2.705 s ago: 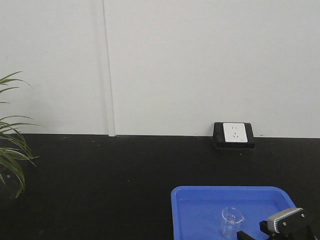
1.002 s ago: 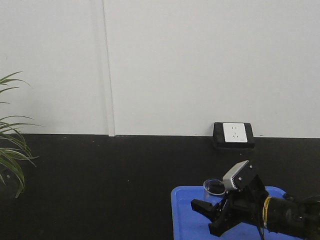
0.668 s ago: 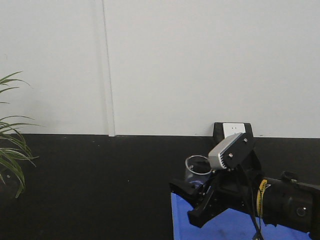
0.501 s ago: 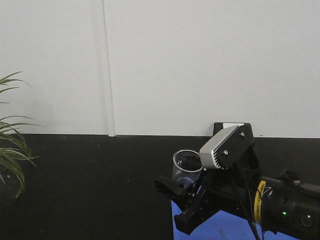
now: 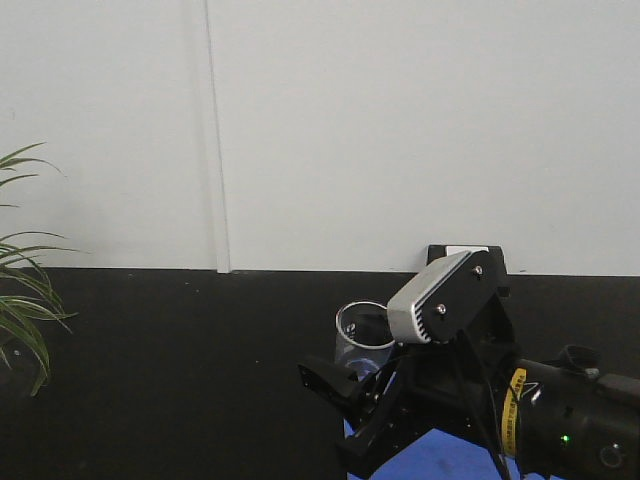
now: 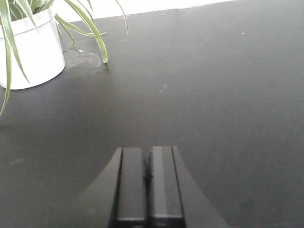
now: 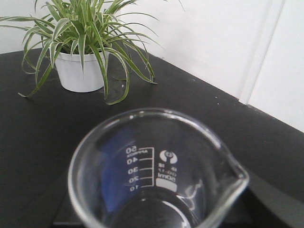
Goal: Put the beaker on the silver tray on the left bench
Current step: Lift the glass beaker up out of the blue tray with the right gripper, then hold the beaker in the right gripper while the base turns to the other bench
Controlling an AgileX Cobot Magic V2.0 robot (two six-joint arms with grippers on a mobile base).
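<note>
Black bench (image 5: 150,380) | right arm (image 5: 540,420) aloft, reaching left | right fingers (image 5: 325,382) clamp beaker (image 5: 360,335)

The right arm (image 5: 540,420) hides most of the blue tray (image 5: 450,467) and much of the wall socket (image 5: 470,250). The beaker (image 7: 156,180) is cut off by the right wrist view's bottom edge — its base is out of sight. The plant (image 5: 20,300) runs off the front view's left edge.

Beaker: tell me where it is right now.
In the front-facing view the beaker is held by the right gripper, low and right of centre, raised above the black bench, down-left of the wall socket.
</note>
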